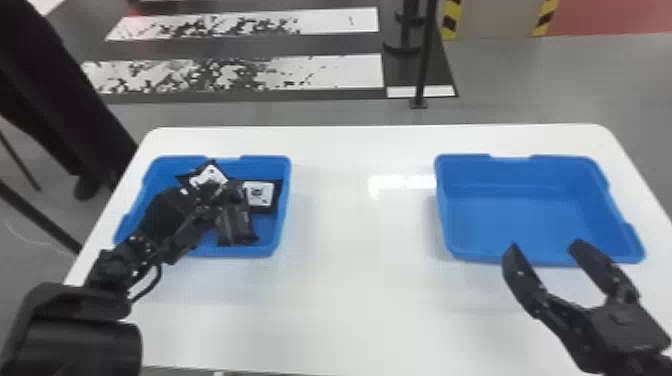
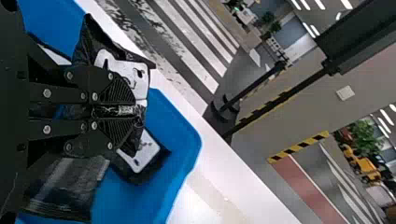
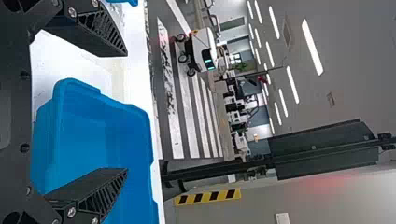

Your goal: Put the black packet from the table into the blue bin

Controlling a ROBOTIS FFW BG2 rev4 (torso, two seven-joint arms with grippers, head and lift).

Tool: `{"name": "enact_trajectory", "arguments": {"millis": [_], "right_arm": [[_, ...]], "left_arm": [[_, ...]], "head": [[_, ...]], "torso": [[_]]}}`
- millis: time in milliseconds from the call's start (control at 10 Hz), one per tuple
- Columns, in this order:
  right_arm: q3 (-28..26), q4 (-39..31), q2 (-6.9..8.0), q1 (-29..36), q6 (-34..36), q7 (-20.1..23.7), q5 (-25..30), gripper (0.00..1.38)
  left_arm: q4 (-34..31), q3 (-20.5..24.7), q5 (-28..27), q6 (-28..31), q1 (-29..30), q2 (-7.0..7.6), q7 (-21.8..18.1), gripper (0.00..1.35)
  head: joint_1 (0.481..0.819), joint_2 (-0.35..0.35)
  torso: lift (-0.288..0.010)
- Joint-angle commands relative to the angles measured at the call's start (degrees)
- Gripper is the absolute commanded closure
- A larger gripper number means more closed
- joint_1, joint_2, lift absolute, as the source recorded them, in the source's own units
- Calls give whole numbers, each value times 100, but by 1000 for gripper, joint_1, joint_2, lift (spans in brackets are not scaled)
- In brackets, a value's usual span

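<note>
We're at the drop, by my reading: the left gripper [image 2: 139, 111] has its jaws almost closed, pinching a black packet [image 2: 125, 110] at the blue bin [image 1: 245, 251], beside other packets [image 1: 259, 194] (snug in there!). Next call: part them, lift clear. Right gripper [image 1: 545, 245], well right of that bin: jaws wide, empty.

1. Table [image 1: 350, 305]: centre and bottom of the head view.
2. Left bin [image 1: 267, 164]: on it, left of centre.
3. Packets [image 1: 260, 195]: in that bin.
4. Right bin [image 1: 525, 220]: on the table, right of frame.
5. Post [image 1: 425, 55]: behind, top.
</note>
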Motion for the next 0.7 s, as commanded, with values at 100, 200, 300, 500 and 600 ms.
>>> {"name": "enact_trajectory", "arguments": {"millis": [100,200,300,500,600], "right_arm": [[0,-8,0,12,3,0,0,136],[0,-8,0,12,3,0,0,136],[0,-8,0,26,3,0,0,136],[-11,-64,0,82,3,0,0,136],[-11,-92,0,96,3,0,11,136]], "left_arm": [[0,428,258,-49,174,-261,-13,2],[0,759,441,-471,273,-472,5,147],[0,1125,749,-907,455,-727,22,245],[0,1353,1743,-1582,976,-821,251,285],[0,1193,2383,-2018,1313,-821,506,286]], "head": [[695,167],[695,179],[695,185],[695,221],[695,239]], "torso": [[-110],[-110],[-110],[-110],[-110]]}}
